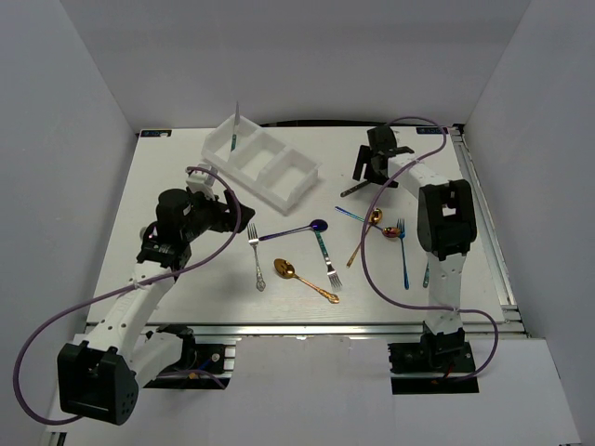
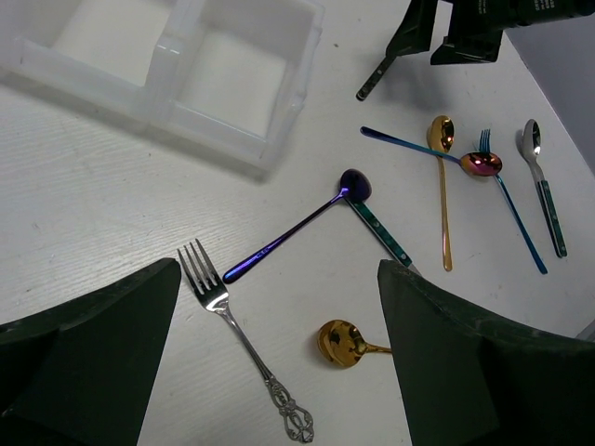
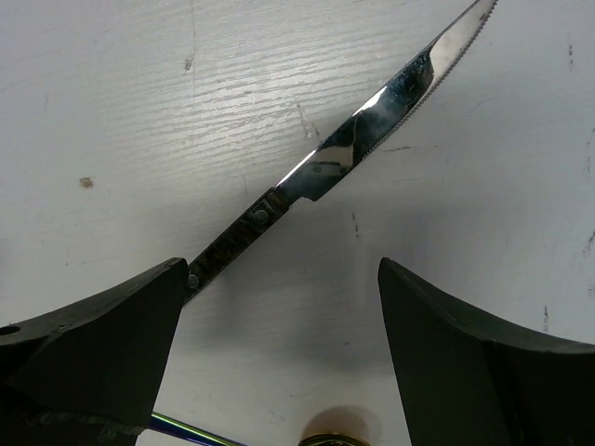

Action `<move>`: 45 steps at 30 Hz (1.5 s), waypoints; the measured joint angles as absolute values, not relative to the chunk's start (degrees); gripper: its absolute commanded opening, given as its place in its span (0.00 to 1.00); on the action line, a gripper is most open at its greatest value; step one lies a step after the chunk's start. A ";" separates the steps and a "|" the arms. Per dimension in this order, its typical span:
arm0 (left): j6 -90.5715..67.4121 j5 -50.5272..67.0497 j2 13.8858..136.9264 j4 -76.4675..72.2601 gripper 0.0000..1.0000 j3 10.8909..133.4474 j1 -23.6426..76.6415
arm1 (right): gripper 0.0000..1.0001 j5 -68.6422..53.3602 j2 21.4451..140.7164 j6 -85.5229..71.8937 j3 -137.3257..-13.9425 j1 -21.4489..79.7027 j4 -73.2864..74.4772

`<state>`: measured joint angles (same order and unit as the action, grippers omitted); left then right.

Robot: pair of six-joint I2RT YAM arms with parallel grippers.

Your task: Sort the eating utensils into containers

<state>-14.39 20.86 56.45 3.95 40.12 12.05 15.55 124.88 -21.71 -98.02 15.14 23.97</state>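
Eating utensils (image 1: 293,230) lie btw wide-open L tool (image 1: 219,210), R tool (image 3: 279,279); knife (image 3: 358,144) under latter, one perhaps in tray (image 1: 299,182).

Bare table (image 1: 337,153) between tray (image 1: 244,175) and right gripper (image 3: 279,265) (utensils (image 1: 319,226) crowd nearer).

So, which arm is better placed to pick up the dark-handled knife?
Right. The right pincer, open, hangs directly over the knife; the left pincer, also open, is near the silver fork, far away.

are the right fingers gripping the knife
No, the knife lies flat on the table and the right fingers stand wide open.
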 measured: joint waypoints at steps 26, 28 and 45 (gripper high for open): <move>-14.26 19.86 56.99 4.10 0.98 40.12 11.79 | 0.75 16.82 129.80 -28.10 -101.03 15.05 22.33; -14.20 19.81 56.99 4.10 0.98 40.10 11.79 | 0.74 16.58 129.80 -28.10 -100.95 14.98 22.15; -14.15 19.42 56.88 4.12 0.98 40.10 11.77 | 0.39 13.45 126.37 -27.33 -93.62 12.03 16.43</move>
<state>-14.15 19.42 56.88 4.12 40.10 11.77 13.45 126.37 -27.33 -93.62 12.03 16.43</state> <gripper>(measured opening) 0.982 0.413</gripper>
